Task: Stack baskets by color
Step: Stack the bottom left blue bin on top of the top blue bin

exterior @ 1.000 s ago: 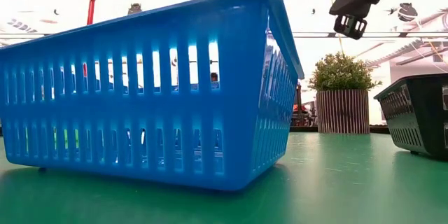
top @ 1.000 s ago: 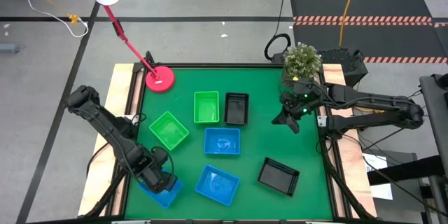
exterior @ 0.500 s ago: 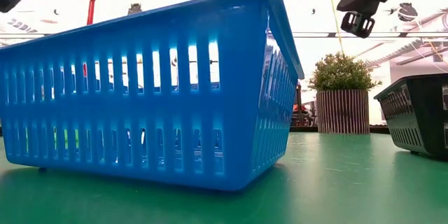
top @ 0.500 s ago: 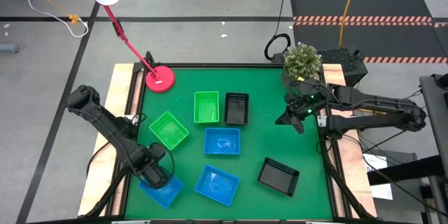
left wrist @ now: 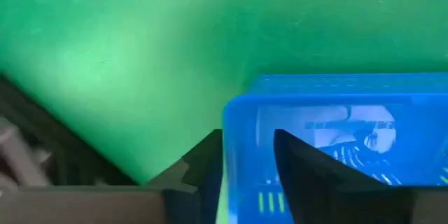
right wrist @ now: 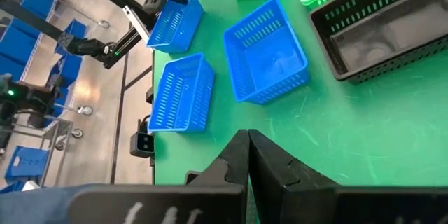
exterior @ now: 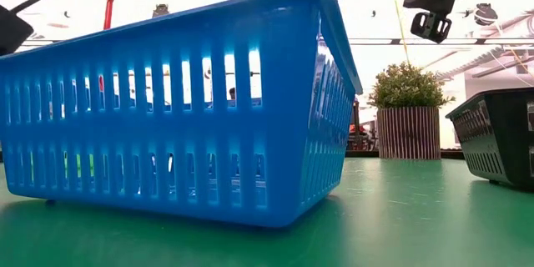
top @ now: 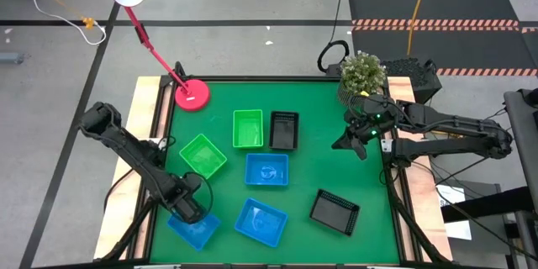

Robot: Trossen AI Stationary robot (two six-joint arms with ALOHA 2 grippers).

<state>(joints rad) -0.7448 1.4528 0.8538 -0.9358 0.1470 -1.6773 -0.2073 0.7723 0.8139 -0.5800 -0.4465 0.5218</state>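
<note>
Three blue baskets lie on the green mat: one at the near-left corner (top: 195, 230), one beside it (top: 261, 221) and one at the middle (top: 267, 169). Two green baskets (top: 203, 155) (top: 247, 128) and two black ones (top: 284, 129) (top: 334, 211) stand apart from them. My left gripper (top: 188, 210) points down over the corner basket's far wall, open, one finger on each side of it. My right gripper (top: 363, 139) hangs shut above the mat's right side with nothing in it. My left gripper (left wrist: 246, 134) comes from above, pointing down. One finger (left wrist: 297, 157) is inside the blue basket and the other (left wrist: 203, 157) is outside its wall (left wrist: 238, 122). I cannot tell whether either finger touches the wall. The basket rests flat on the mat.
A pink desk lamp's base (top: 192, 94) stands at the far-left corner, its arm reaching beyond the table. A potted plant (top: 363, 71) stands at the far right, close behind my right gripper. Wooden rails (top: 150, 126) border the mat on both sides.
My left gripper has come down onto the corner blue basket's far wall, its wrist rolling a little on the way. The baskets have not moved.
</note>
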